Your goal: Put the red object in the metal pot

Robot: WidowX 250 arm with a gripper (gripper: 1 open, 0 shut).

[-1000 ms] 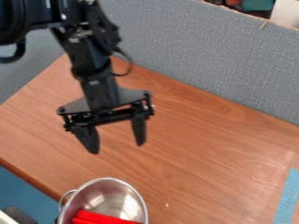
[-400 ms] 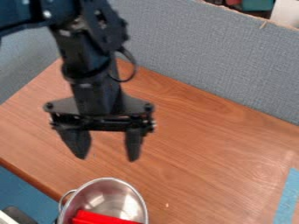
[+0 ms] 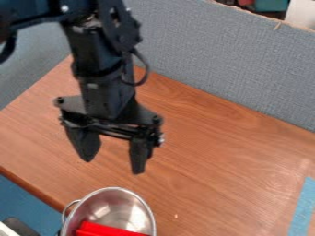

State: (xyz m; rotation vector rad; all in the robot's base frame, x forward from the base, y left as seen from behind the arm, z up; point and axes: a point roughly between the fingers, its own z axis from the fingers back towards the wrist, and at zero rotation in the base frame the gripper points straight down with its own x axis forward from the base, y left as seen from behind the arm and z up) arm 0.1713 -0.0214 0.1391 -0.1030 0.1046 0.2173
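The red object lies inside the metal pot (no legible markings), end effector spread wide above, empty.

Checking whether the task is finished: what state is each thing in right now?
gripper: open, empty, pointing down above the table.
red object: lying inside the metal pot, at the bottom edge of the picture.
metal pot: upright on the table, holding the red object.
table: bare wood around the gripper.

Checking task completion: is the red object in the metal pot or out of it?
In. The red object lies inside the metal pot, below its rim, at the frame's bottom edge.
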